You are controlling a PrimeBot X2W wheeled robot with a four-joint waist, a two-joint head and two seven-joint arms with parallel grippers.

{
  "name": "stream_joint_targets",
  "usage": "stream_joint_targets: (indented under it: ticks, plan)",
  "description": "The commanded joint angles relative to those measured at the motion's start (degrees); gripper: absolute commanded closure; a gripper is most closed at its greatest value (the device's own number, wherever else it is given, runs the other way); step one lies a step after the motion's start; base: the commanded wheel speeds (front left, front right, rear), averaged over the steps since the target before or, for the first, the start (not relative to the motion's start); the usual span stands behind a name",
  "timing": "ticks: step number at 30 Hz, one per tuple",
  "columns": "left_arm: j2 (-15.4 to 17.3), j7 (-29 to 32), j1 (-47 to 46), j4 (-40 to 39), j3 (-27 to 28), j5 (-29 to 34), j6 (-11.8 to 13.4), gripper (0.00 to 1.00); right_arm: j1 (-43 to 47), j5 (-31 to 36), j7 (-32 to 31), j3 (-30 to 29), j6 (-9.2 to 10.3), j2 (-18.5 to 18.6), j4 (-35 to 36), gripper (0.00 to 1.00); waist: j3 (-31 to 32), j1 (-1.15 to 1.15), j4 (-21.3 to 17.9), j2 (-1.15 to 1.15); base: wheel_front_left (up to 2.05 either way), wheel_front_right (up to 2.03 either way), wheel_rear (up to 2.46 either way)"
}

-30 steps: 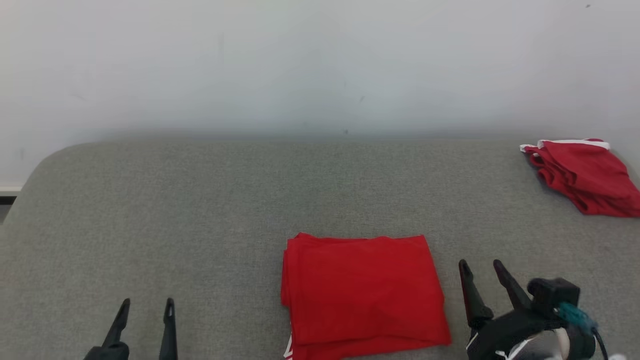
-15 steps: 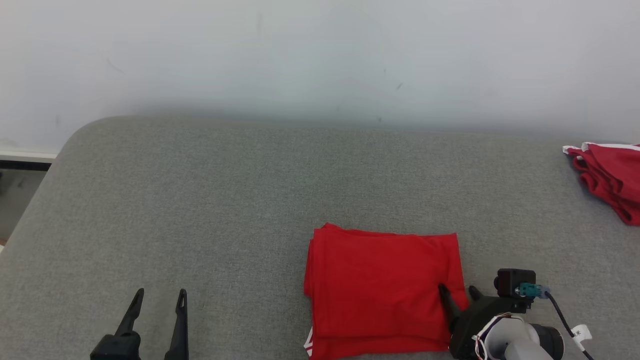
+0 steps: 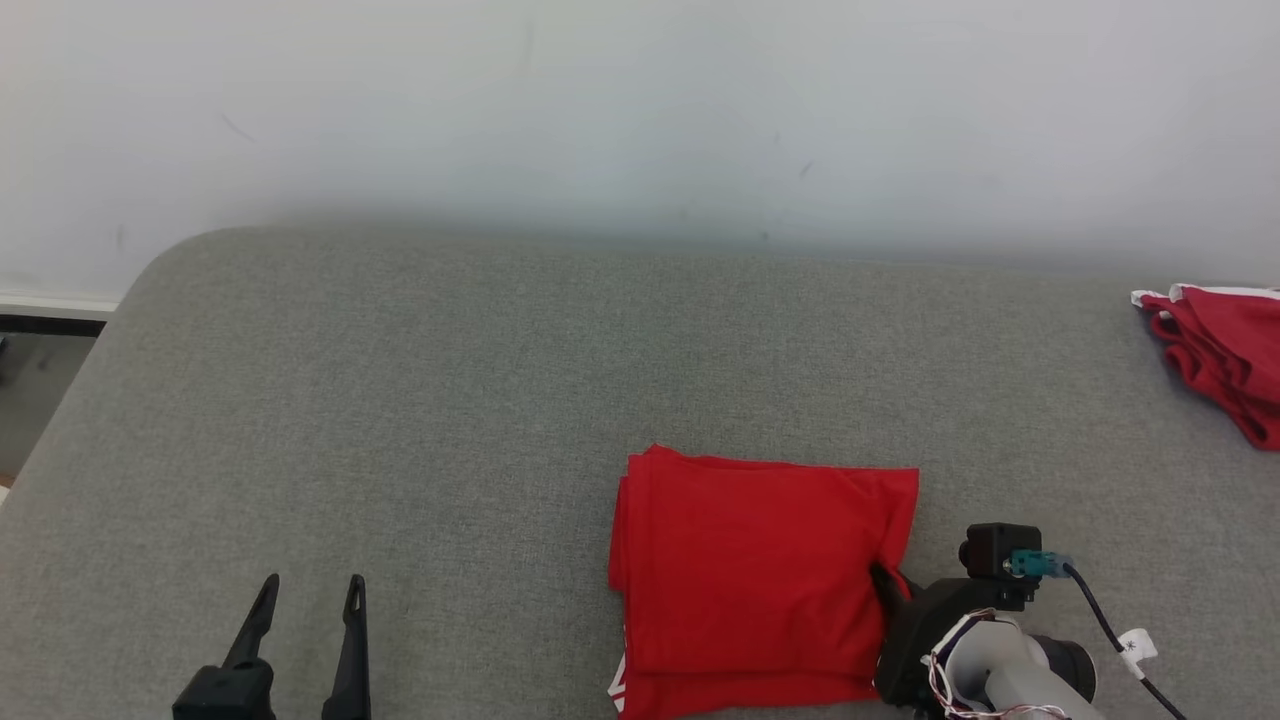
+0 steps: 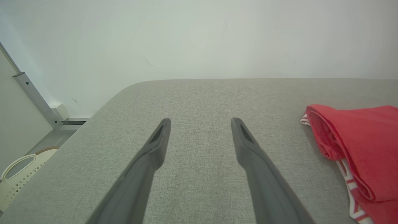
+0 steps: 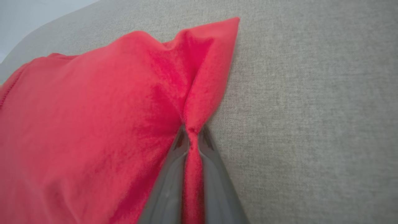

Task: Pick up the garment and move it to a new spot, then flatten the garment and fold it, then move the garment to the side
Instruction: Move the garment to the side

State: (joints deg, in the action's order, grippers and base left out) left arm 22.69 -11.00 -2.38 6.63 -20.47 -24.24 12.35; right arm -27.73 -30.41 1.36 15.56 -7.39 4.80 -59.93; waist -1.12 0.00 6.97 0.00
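Grey cushion (image 3: 450, 400) under a white wall (image 3: 600, 100): garment (image 3: 750, 570) lies folded near the front edge, right gripper (image 5: 192, 137) pinching its right hem, left gripper (image 3: 312, 585) wide and idle; folding looks done, the move aside remains.

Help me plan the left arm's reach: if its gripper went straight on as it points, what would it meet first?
Nothing nearby, it seems: the left gripper points along the bare grey cushion toward the white wall beyond. The folded red garment lies to its right, outside that line.
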Motion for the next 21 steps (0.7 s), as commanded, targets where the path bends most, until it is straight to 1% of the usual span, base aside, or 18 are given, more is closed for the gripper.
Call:
stream_joint_targets:
  ticks: [1, 3, 7, 13, 21]
  plan:
    - [0.1, -0.3, 0.2, -0.1, 0.0, -0.1, 0.2, 0.00, -0.4, -0.6, 0.0, 0.4, -0.18, 0.3, -0.4, 1.00, -0.1, 0.00, -0.3, 0.00, 0.00, 0.00, 0.00]
    - [0.1, -0.4, 0.3, -0.3, 0.0, -0.3, 0.2, 0.00, -2.3, -1.1, 0.7, 1.4, -0.14, 1.8, -0.3, 1.00, -0.5, 0.00, -0.6, 0.00, 0.00, 0.00, 0.00]
    - [0.1, -0.6, -0.4, -0.8, 0.0, -0.5, 0.1, 0.00, -7.7, -1.1, 1.8, 3.7, -0.12, 6.2, 0.4, 1.00, -2.0, 0.00, -1.5, 0.00, 0.00, 0.00, 0.00]
    - [0.1, -1.0, -2.1, -1.6, 0.3, -0.5, 0.1, 0.00, -18.1, -0.6, 2.5, 6.8, -0.12, 14.7, 1.6, 1.00, -5.8, 0.00, -3.2, 0.00, 0.00, 0.00, 0.00]
    - [0.3, -1.5, -5.7, -4.1, 1.0, 0.1, 0.4, 0.00, -30.1, 1.1, 0.2, 13.1, -0.12, 25.8, 1.6, 1.00, -12.4, 0.00, -4.5, 0.00, 0.00, 0.00, 0.00]
